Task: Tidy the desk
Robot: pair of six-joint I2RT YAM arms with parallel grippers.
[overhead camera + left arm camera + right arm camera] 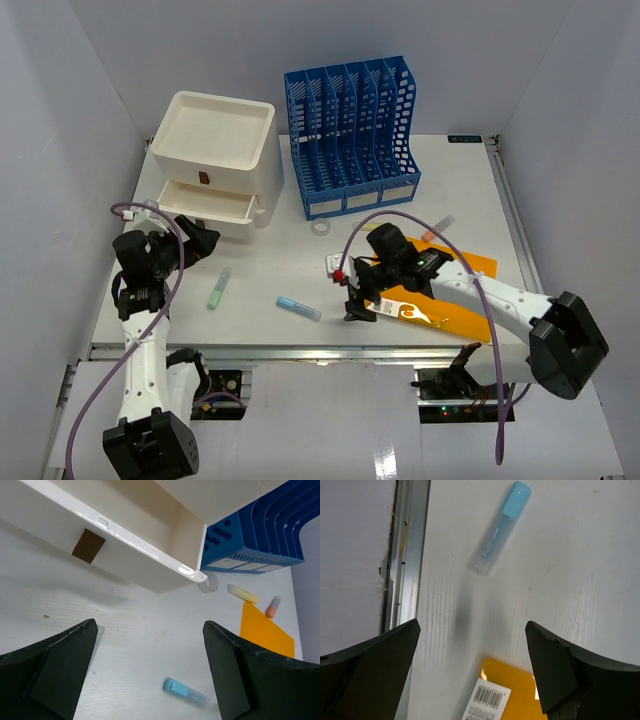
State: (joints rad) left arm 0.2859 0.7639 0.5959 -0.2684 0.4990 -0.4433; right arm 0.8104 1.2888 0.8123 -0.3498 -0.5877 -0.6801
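Note:
The white desk (270, 270) carries loose items. A blue highlighter (298, 308) lies near the front edge and a green highlighter (219, 288) lies to its left. My left gripper (195, 243) hovers open in front of the white drawer unit (215, 150), whose lower drawer (150, 525) is pulled out. In the left wrist view the left gripper (150, 625) has nothing between its fingers. My right gripper (472, 625) is open above the near corner of an orange packet (520, 680), with the blue highlighter (499, 528) just beyond it.
A blue file organiser (350, 130) stands at the back centre with a clear tape ring (321, 227) in front. A yellow highlighter (243, 593) and an orange one (272, 607) lie near the packet. The desk's metal rail (407, 555) runs close to the right gripper.

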